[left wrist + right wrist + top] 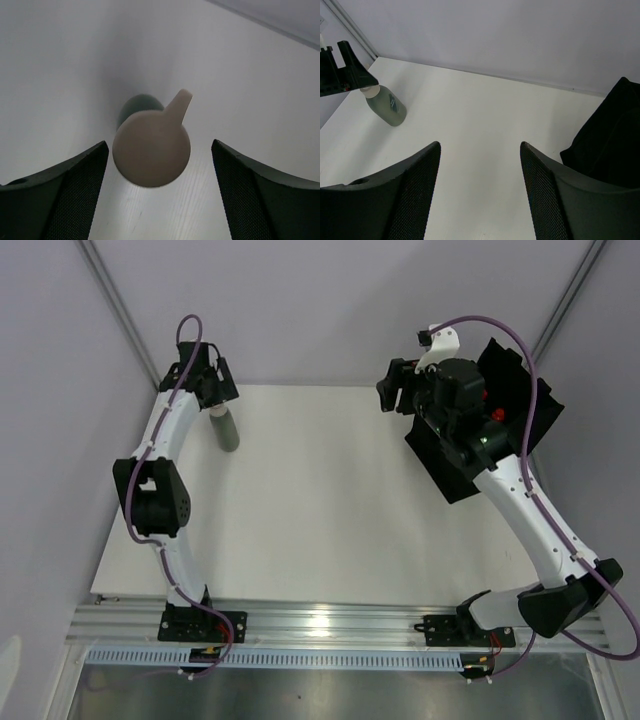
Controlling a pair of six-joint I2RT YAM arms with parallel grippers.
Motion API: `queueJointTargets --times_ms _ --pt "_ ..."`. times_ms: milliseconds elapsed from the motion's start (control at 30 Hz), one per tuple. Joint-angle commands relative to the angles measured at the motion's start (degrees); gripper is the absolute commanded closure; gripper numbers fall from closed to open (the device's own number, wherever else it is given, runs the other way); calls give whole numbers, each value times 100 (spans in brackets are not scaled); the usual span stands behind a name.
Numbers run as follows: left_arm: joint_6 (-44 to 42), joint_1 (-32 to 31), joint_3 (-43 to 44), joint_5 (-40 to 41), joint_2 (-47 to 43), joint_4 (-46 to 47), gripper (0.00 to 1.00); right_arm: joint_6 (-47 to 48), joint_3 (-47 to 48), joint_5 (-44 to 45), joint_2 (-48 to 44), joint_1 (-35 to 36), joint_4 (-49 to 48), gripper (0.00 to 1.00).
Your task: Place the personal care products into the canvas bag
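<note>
The grey-green bottle (pixel 229 432) with a cream cap (pixel 151 150) stands at the table's far left. My left gripper (pixel 214 398) hovers right over its cap, open, with one finger on each side and apart from it (pixel 159 150). The bottle also shows in the right wrist view (pixel 387 106). The black canvas bag (pixel 500 390) lies at the far right, partly behind my right arm, and shows in the right wrist view (pixel 615 135). My right gripper (pixel 392 392) is open and empty above the table left of the bag (pixel 480 146). Small red spots (pixel 496 414) show at the bag. The beige bottle is out of view.
The white table (pixel 320 500) ends at a grey back wall. An aluminium rail (pixel 330 625) with both arm bases runs along the near edge. A purple cable (pixel 530 370) loops over the bag from the right arm.
</note>
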State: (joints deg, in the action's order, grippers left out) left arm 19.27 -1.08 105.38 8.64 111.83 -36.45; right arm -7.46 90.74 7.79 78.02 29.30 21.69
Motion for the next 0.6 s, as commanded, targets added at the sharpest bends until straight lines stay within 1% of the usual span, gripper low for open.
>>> queueJointTargets --times_ms 0,133,233,300,333,367,433,467,533,567 --pt "-406 20 431 -152 225 567 13 17 -30 -129 64 14 -183 31" --pt "-424 29 421 -249 400 832 15 -27 -109 -173 73 14 -130 31" --pt "-415 29 352 -240 471 955 21 26 -153 -85 56 23 -104 31" --pt "-441 20 264 -258 454 1060 28 78 -170 -41 38 14 -77 31" --pt "-441 20 237 -293 428 1078 32 96 -179 -6 38 14 -69 31" --pt "-450 20 202 -328 401 1113 43 105 -188 -6 29 14 -69 31" --pt "-468 -6 123 -346 304 1087 54 122 -223 21 29 14 -60 31" --pt "-485 -23 158 -302 287 974 65 131 -232 29 47 14 -69 31" --pt "-555 -102 123 -258 164 903 73 105 -250 38 55 14 -86 31" --pt "-599 -129 114 -258 120 824 81 96 -250 38 64 6 -112 31"
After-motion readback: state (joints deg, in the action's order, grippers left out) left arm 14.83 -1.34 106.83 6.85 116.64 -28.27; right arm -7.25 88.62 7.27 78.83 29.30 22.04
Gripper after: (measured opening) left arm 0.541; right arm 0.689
